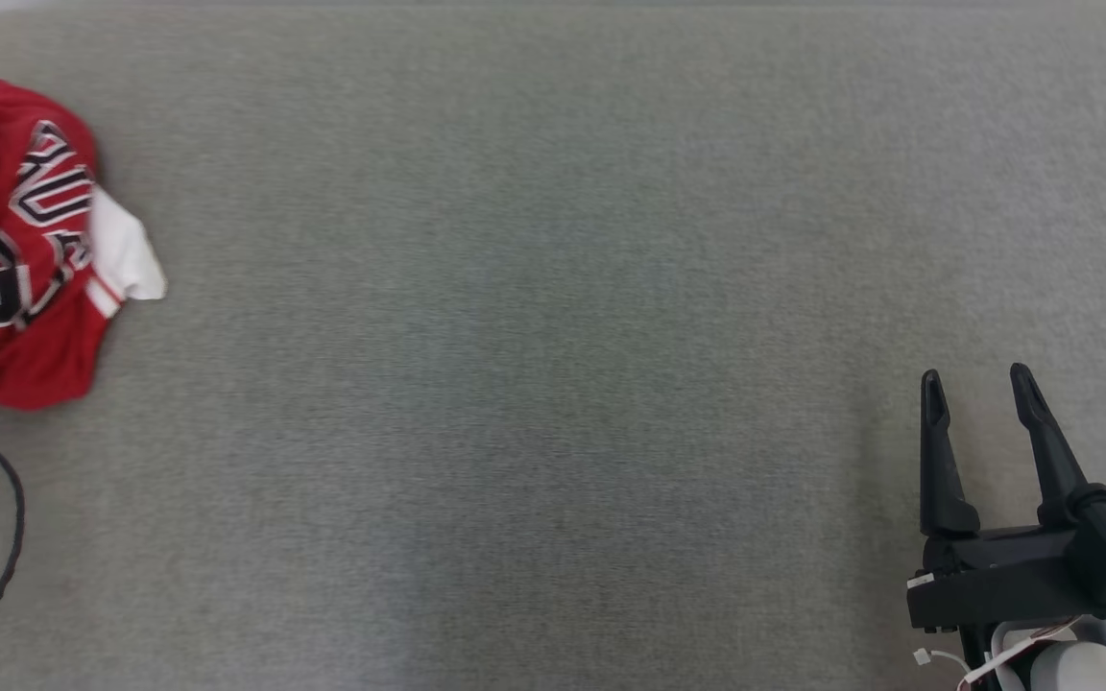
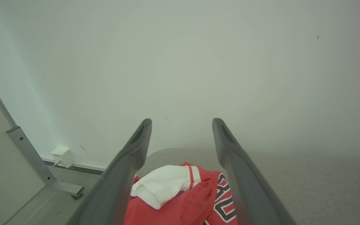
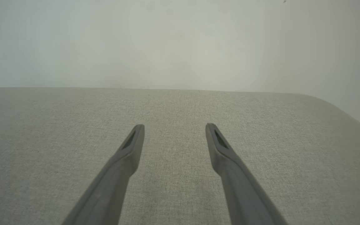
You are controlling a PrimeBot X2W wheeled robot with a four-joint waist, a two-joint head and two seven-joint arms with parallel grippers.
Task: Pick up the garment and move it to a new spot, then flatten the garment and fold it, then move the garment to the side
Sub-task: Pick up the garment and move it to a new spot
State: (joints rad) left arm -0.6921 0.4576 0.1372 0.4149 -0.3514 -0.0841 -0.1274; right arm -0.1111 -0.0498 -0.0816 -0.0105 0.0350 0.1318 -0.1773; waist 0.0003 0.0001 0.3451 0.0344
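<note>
Lying crumpled at the 9 o'clock edge of the head view, on the grey cloth-covered surface (image 1: 553,403), one garment (image 1: 15,259) is listed: a red jersey with black-and-white lettering and a white sleeve (image 1: 126,251) turned out toward 3 o'clock. Part of it is cut off by the frame edge.

Handling, as judged: light, soft, limp. No shape will be kept once it is lifted, and loose folds are expected to hang and drag. Slip risk is judged low if a bunched ridge is pinched rather than a single layer. A hold is best taken on the raised red fold beside the white sleeve, or on the sleeve's striped cuff, where the cloth stands proud of the surface.

Left gripper (image 2: 182,123): fingers spread wide, nothing held. The garment is seen between them toward 6 o'clock of the left wrist view; contact cannot be told.

Right gripper (image 1: 977,379): fingers spread wide, empty, at 4 o'clock of the head view, well apart from the garment.

Dark cable (image 1: 8,518): curved at 8 o'clock, just beside the garment's lower edge.
</note>
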